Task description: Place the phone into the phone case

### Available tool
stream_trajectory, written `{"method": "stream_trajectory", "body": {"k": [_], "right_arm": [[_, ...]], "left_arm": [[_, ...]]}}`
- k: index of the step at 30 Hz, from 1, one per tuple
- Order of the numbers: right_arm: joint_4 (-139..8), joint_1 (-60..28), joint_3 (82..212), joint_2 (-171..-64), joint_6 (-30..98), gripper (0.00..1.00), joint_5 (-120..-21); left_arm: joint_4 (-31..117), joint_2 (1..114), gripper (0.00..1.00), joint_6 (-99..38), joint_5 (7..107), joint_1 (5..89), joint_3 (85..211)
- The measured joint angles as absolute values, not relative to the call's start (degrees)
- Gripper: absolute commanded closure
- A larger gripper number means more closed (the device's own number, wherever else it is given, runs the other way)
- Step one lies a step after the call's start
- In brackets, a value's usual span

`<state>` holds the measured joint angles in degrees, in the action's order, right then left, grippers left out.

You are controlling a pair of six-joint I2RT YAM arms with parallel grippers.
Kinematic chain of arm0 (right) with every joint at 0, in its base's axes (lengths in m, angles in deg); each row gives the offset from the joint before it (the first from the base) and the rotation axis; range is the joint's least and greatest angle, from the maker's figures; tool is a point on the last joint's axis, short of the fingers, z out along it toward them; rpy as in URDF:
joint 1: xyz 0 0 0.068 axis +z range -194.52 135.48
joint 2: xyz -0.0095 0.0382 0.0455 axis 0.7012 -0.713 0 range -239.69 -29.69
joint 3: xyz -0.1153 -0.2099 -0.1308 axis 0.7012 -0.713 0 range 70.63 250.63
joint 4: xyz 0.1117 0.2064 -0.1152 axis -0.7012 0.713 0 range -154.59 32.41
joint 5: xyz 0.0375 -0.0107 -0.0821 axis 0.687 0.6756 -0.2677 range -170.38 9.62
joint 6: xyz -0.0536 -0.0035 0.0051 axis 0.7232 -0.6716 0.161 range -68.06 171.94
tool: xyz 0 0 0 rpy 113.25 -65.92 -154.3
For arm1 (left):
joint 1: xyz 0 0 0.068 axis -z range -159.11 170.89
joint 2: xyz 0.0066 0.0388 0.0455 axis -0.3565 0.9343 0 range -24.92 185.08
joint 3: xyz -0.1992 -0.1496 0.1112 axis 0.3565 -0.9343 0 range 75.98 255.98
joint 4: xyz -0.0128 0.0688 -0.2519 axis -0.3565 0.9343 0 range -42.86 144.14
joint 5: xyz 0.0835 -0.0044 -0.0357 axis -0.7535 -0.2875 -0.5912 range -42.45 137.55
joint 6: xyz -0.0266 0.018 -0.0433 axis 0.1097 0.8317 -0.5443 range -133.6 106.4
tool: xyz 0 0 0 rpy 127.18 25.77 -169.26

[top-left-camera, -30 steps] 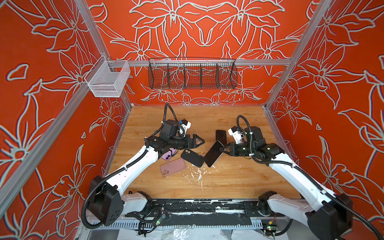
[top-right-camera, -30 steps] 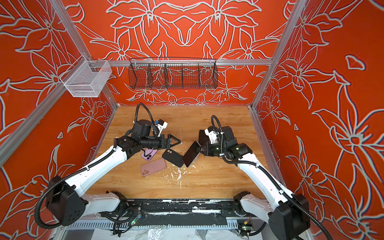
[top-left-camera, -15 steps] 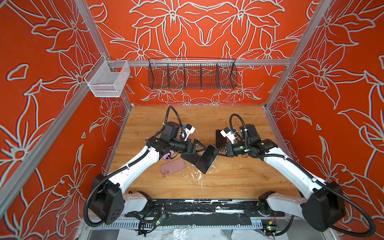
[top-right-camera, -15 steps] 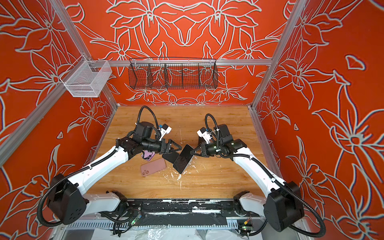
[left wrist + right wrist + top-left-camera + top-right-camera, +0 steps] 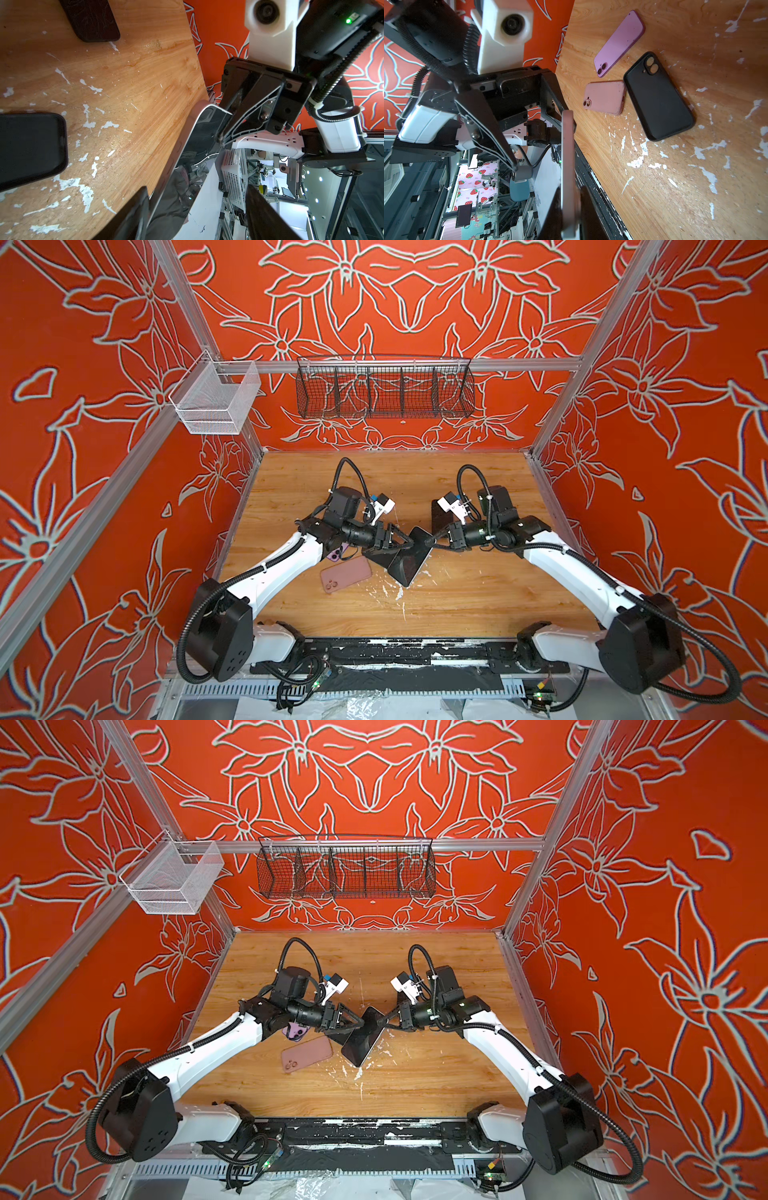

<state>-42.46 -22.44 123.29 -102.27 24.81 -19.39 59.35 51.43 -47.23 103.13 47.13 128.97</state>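
Reaches in above the black case (image 5: 658, 97) now, unlike 1 second ago, with the left fingers (image 5: 133, 214) narrowed and straddling the phone (image 5: 409, 562): gap on 1 side, no grip yet. Holds the phone tilted high above the case, right fingers (image 5: 239, 116) clamped on its upper corner. Close squarely on both long edges before easing the right hold; then match camera end to cutout and seat 1 corner first.

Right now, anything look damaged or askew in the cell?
The tabletop finish is chipped: white flecks scattered across the middle and front. The phone hangs tilted above it, pinched near one corner by the right gripper, a thin hold. Nothing spilled.
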Motion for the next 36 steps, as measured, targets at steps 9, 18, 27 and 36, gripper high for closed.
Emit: {"method": "stream_trajectory", "body": {"k": [9, 18, 27, 36], "right_arm": [[-43.9, -23.9, 125.2, -106.7, 24.7, 1.00, -13.7], [-52.1, -27.9, 125.3, -107.8, 20.5, 1.00, -8.7], [-56.9, -28.8, 125.3, -109.8, 17.7, 1.00, -6.0], [-60.9, -29.5, 124.6, -110.7, 14.7, 1.00, -5.8]], "left_arm": [[55.7, 53.1, 0.50, -49.1, 104.2, 46.8, 128.6], [48.9, 54.8, 0.51, -51.7, 108.3, 47.7, 128.6], [46.2, 55.3, 0.64, -54.2, 109.1, 50.0, 128.4], [41.0, 55.4, 0.72, -58.0, 108.0, 50.9, 126.3]]}}
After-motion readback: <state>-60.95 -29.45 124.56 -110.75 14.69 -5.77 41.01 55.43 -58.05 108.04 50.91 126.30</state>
